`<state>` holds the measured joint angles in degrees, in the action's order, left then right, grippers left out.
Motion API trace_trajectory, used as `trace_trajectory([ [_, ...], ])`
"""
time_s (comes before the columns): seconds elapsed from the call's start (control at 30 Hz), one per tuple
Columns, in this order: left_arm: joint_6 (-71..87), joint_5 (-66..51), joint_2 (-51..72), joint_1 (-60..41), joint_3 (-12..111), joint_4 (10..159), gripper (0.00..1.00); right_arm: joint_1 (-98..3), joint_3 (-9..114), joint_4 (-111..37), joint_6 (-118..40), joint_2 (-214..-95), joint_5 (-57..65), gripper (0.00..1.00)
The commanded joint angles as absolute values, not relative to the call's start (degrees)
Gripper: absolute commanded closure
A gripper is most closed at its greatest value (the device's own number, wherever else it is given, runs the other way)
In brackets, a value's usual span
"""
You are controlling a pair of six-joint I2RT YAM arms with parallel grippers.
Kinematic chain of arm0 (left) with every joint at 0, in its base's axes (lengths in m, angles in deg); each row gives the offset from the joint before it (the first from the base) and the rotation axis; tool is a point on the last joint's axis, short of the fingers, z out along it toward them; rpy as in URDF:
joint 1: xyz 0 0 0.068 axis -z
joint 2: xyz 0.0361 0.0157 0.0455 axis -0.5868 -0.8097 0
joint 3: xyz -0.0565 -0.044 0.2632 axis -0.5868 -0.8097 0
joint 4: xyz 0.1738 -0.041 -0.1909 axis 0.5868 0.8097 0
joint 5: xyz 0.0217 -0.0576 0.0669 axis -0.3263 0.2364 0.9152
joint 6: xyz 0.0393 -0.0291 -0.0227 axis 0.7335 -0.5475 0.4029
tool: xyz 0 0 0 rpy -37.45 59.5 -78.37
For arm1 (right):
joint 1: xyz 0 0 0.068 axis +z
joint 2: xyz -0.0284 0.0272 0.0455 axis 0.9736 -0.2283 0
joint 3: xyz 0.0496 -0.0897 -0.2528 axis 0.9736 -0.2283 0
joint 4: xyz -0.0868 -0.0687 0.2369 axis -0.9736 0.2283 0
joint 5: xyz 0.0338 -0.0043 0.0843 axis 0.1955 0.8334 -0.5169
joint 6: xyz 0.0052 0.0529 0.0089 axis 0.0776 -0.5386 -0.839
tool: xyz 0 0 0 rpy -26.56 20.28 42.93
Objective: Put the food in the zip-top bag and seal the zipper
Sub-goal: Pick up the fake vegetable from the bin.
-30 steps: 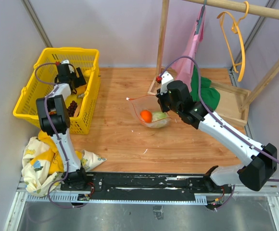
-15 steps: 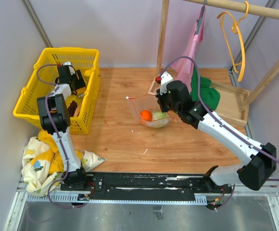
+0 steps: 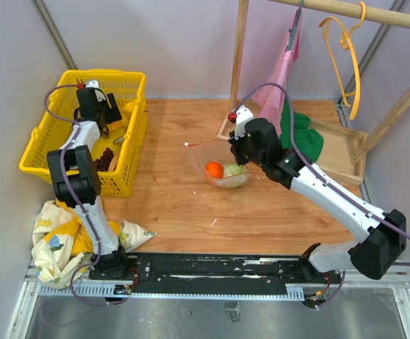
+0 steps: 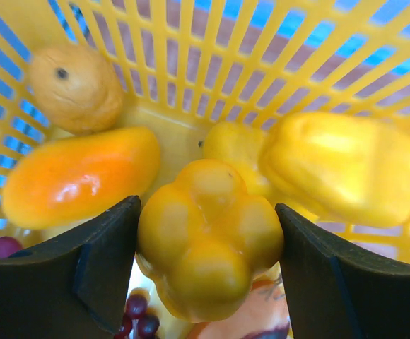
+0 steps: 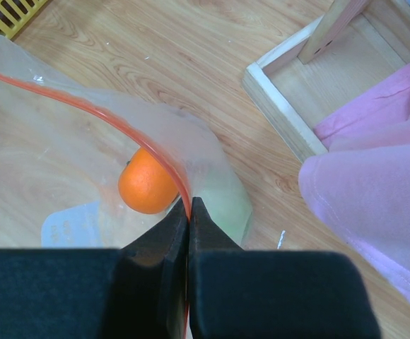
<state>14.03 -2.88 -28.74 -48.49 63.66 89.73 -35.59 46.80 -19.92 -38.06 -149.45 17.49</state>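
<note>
My left gripper (image 4: 206,209) is inside the yellow mesh basket (image 3: 130,164) and shut on a yellow toy bell pepper (image 4: 208,240). It shows in the top view (image 3: 96,113) at the basket's back. An orange-yellow mango (image 4: 78,176), a tan round fruit (image 4: 74,88), another yellow pepper (image 4: 339,166) and purple grapes (image 3: 104,159) lie in the basket. My right gripper (image 5: 189,202) is shut on the orange-red zipper (image 5: 159,152) of the clear zip-top bag (image 3: 219,152), holding its mouth open. The bag holds an orange (image 5: 147,185) and a pale green vegetable (image 5: 223,201).
Printed yellow-white cloths lie at the near left. A wooden rack base (image 3: 332,152) stands at the back right with pink cloth (image 3: 288,56), green cloth (image 3: 305,135) and an orange hanger (image 3: 348,49). The basket wall (image 4: 191,42) stands close behind the pepper.
My left arm has shifted toward the basket's back left corner, its elbow swinging left. The right arm and the bag have stayed in place.
</note>
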Motion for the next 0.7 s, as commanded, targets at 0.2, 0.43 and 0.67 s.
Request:
trace_trajectory([
  [0.2, 13.8, 4.7, -17.1, -48.6, 62.3, 95.5, 0.73, -35.8, 47.3, -20.7, -38.2, -148.6, 16.6, 0.99],
  [0.43, 10.2, 0.8, -7.9, -48.6, 60.7, 98.8, 0.74, -35.9, 47.4, -20.4, -38.5, -148.5, 16.5, 0.99],
  [0.67, 7.6, -8.8, 0.7, -48.5, 60.8, 103.4, 0.76, -35.9, 47.6, -20.1, -38.5, -148.6, 16.1, 0.99],
])
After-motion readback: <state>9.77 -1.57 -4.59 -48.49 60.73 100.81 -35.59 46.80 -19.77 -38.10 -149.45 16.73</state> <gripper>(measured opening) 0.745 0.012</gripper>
